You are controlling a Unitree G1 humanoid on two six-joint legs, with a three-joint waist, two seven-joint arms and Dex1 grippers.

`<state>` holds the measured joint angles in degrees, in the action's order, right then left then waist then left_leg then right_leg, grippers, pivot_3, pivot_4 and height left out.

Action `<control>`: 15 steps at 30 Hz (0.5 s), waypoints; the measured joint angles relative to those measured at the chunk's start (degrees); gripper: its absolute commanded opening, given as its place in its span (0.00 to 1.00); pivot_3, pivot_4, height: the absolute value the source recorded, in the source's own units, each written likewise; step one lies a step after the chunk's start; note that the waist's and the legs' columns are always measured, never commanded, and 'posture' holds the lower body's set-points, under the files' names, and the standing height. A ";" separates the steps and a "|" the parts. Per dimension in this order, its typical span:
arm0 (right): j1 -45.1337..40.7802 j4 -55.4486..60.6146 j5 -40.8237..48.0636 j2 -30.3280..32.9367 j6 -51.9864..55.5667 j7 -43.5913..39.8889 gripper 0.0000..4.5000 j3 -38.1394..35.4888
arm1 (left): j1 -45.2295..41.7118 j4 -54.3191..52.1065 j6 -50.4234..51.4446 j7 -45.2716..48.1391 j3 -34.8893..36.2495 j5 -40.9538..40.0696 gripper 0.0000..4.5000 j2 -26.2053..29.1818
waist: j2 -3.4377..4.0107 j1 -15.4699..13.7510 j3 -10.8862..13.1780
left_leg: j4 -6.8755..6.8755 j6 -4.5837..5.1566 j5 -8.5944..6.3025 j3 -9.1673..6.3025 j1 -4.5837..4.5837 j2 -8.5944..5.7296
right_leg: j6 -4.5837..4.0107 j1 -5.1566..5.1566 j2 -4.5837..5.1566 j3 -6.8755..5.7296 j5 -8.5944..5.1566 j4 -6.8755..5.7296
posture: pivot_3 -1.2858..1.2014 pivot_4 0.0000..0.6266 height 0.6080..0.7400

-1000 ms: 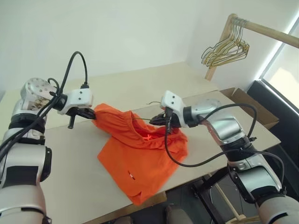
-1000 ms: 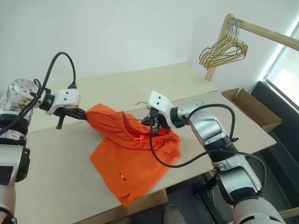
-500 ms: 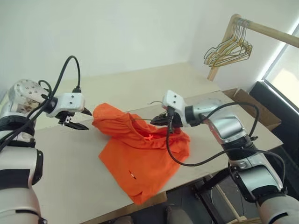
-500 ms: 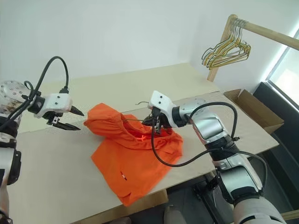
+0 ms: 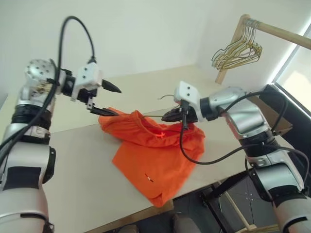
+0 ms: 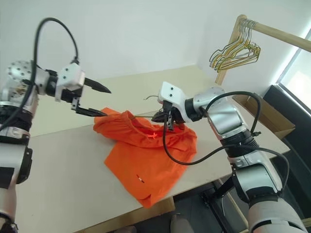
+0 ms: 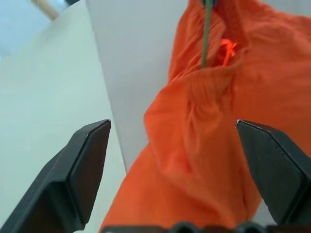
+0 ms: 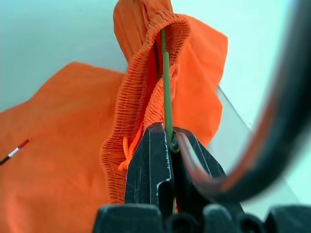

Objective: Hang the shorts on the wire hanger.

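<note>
- My right pincer [image 5: 171,116] is pressed together on the wire hanger [image 8: 166,92], pinching the thin olive wire where it runs into the shorts' waistband.
- My left pincer [image 5: 112,100] is spread wide and holds nothing; it hovers just above the far end of the shorts [image 5: 153,155], its lower finger close to the bunched waistband.
- The shorts lie mostly on the pale surface [image 5: 73,174], one leg hanging over the near edge, with the gathered waistband lifted where the wire passes through it.
- The hanger's curved hook pokes out behind my right wrist, toward the back of the surface.
- I judge the fabric to be thin, light and limp: it will sag and fold wherever it isn't supported, and could slide along the smooth wire.
- The elastic waistband looks like the best place to grab, since it is thicker, ribbed and gives my fingers something to bite; the loose leg fabric would only stretch and slip.
- The wire looks stiff but springy and narrow, so I should keep the grip firm or it could twist between my fingers.
- A bunch of pale wire hangers [image 5: 237,52] hangs on a wooden rail [image 5: 279,33], well apart.
</note>
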<state>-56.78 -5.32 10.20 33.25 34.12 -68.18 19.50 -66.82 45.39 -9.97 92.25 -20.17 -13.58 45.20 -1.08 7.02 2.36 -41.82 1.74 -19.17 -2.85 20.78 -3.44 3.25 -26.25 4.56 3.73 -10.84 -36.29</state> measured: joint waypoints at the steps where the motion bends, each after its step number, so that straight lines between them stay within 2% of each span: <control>1: -0.46 -0.08 -0.04 0.15 -0.08 -0.36 0.00 0.00 | 0.40 -0.51 -0.01 0.01 -1.81 -0.15 0.99 -0.63 | 0.00 0.08 0.00 | 0.00 -0.01 0.01 0.00 0.00 -0.01 | 0.00 0.00 0.00 0.01 0.00 0.01 | 0.49 0.00 1.00; 5: -1.27 -0.30 -0.49 1.21 -0.14 -1.77 0.00 0.12 | 0.41 1.30 -4.81 0.02 -6.74 2.67 0.99 -3.60 | 0.00 0.32 0.00 | 0.01 -0.02 0.01 0.01 0.01 0.00 | 0.00 -0.01 -0.02 0.01 0.00 0.06 | 0.47 0.00 1.00; 10: -1.84 -0.27 -1.07 1.68 -0.12 -2.37 0.00 0.22 | -0.56 8.98 -8.97 -0.66 -6.90 9.21 0.99 -8.70 | 0.00 0.68 0.00 | 0.00 -0.02 0.01 0.03 0.05 0.00 | 0.00 -0.01 -0.01 0.01 0.00 0.10 | 0.47 0.00 1.00; 13: -2.36 -0.18 -1.21 1.72 -0.10 -2.60 0.00 0.25 | -1.47 11.23 -10.49 -3.42 -6.67 13.31 0.86 -10.78 | 0.00 1.12 0.00 | 0.00 -0.01 0.01 0.02 0.06 -0.01 | 0.00 -0.01 0.01 0.00 0.00 0.10 | 0.47 0.00 1.00; 15: -2.69 -0.04 -1.41 1.74 -0.06 -2.61 0.00 0.30 | -1.72 12.23 -11.07 -5.04 -6.11 14.89 0.73 -12.00 | 0.00 1.35 0.00 | 0.00 -0.01 0.01 0.02 0.07 -0.02 | 0.00 -0.01 0.04 0.00 0.00 0.10 | 0.47 0.00 1.00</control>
<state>-59.47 -5.36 8.79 34.99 34.07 -70.79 19.80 -68.54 57.62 -21.04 87.21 -26.28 1.31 33.20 -1.08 8.36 2.36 -41.82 1.73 -19.17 -2.83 20.84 -3.46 3.24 -26.26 4.59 3.74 -10.83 -36.19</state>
